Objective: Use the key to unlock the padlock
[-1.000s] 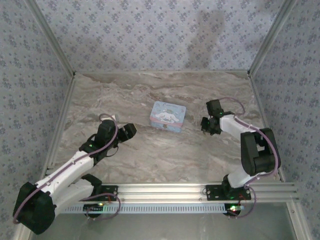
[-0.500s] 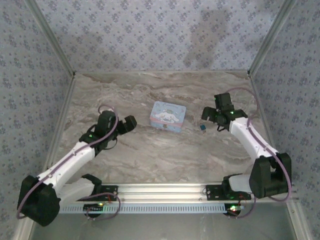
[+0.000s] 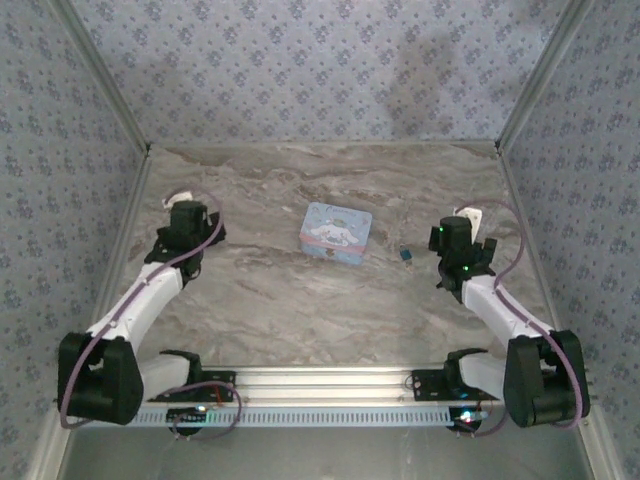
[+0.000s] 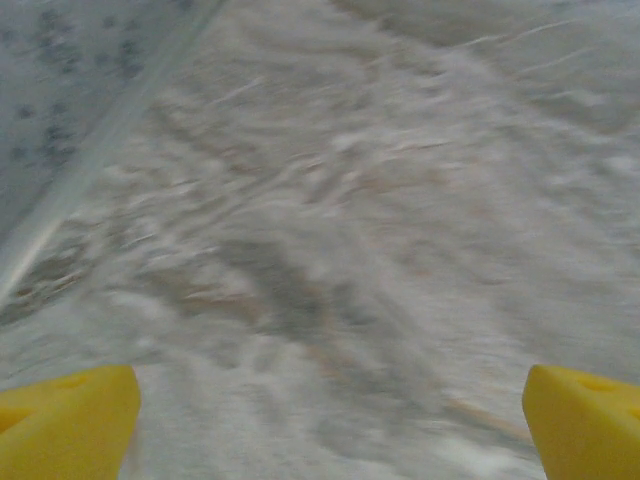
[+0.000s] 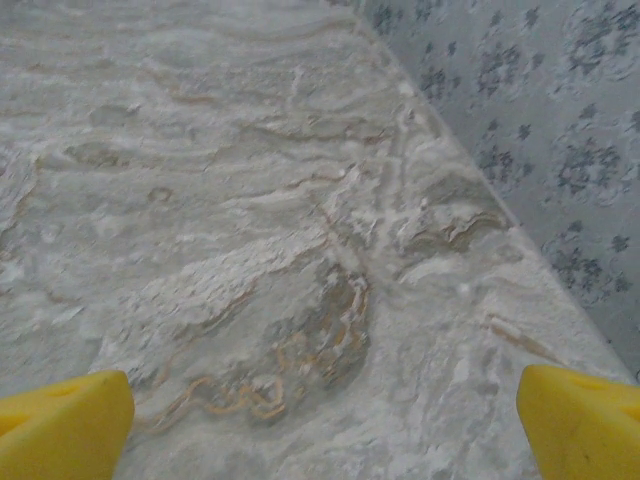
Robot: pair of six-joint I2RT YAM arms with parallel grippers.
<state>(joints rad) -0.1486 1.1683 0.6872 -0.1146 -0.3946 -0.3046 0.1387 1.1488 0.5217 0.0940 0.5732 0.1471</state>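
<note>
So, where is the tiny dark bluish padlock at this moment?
In the top external view, the tiny dark bluish padlock lies on the marble table, right of centre, between the light-blue cartoon-printed tin box and the right arm.

No legible text, numbers or brand marks, tin (image 3: 335, 233) lid bears a cartoon print, any lettering on it too small to read

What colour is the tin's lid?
The tin is light blue with a white cartoon character on its lid; top external view shows it best.
</note>
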